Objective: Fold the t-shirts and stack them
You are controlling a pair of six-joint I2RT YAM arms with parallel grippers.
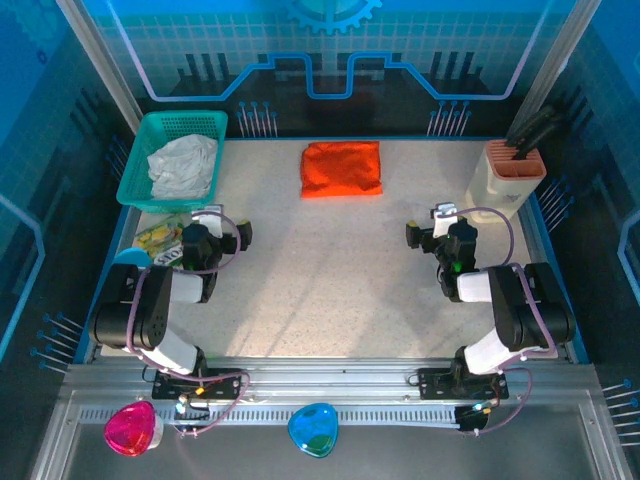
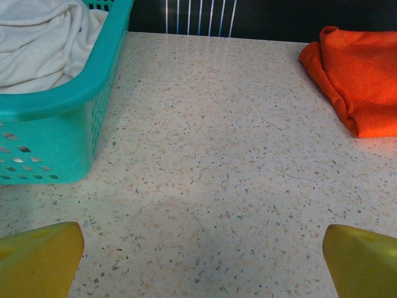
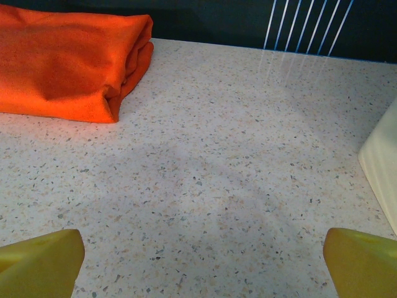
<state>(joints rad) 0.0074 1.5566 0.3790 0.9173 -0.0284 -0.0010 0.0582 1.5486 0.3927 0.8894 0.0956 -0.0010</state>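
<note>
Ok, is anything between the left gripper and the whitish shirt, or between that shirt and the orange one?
Only the teal mesh basket: the whitish-grey t-shirt lies crumpled inside, so the near wall stands between it and the open left gripper; the top is open. Between basket and folded orange t-shirt, just bare table.

No fully legible words, nos. or brand names anywhere. Packet at left edge of desk has print, only a few large letters legible. Gear emblem on back wall, no letters w/ it.
</note>
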